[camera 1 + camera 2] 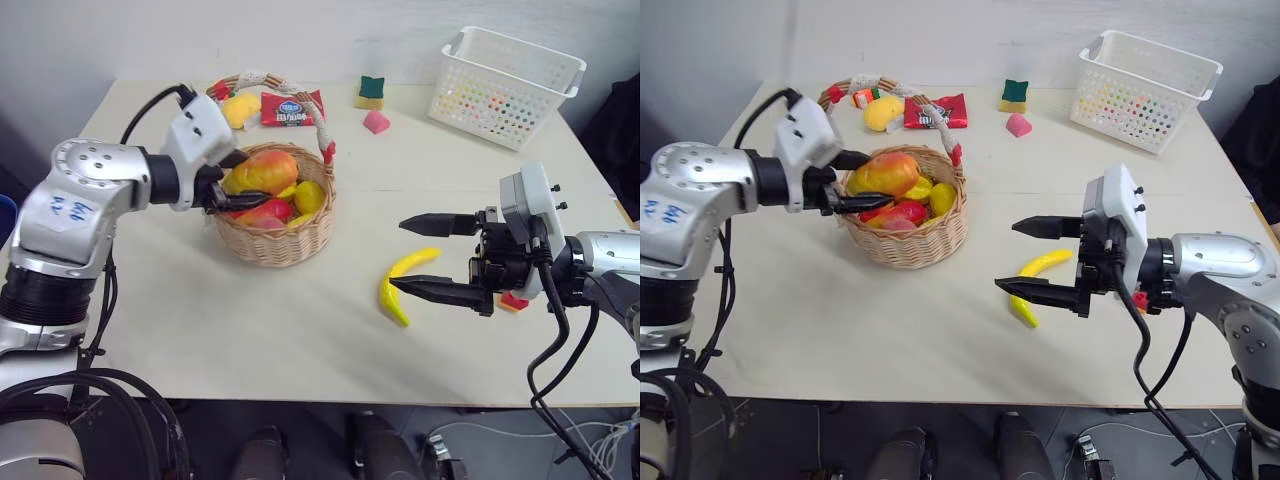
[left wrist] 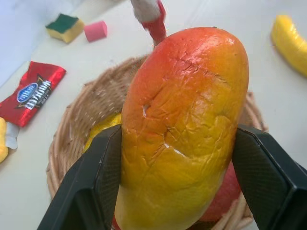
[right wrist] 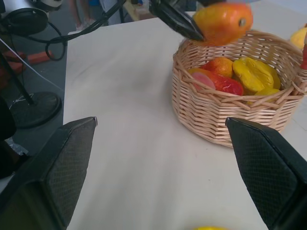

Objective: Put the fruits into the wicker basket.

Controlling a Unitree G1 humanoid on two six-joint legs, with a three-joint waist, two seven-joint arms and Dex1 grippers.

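My left gripper (image 1: pixel 243 182) is shut on an orange-red-yellow mango (image 1: pixel 265 170), its black pads pressing both sides of the fruit (image 2: pixel 184 129). The mango hangs just above the near-left rim of the round wicker basket (image 1: pixel 275 242), which holds several yellow and red fruits (image 3: pixel 240 76) under its white-wrapped handle (image 1: pixel 318 125). A curved yellow banana (image 1: pixel 412 262) lies on the table to the right of the basket. Beside the banana, my right gripper (image 1: pixel 398 254) is open and empty, pointing left. Another yellow fruit (image 1: pixel 240 108) lies behind the basket.
A red snack packet (image 1: pixel 292 108) lies behind the basket. Further right are a green-and-yellow block (image 1: pixel 372 92) and a pink block (image 1: pixel 376 122). A white perforated plastic basket (image 1: pixel 505 85) stands at the far right corner. A small red block (image 1: pixel 515 300) sits by my right wrist.
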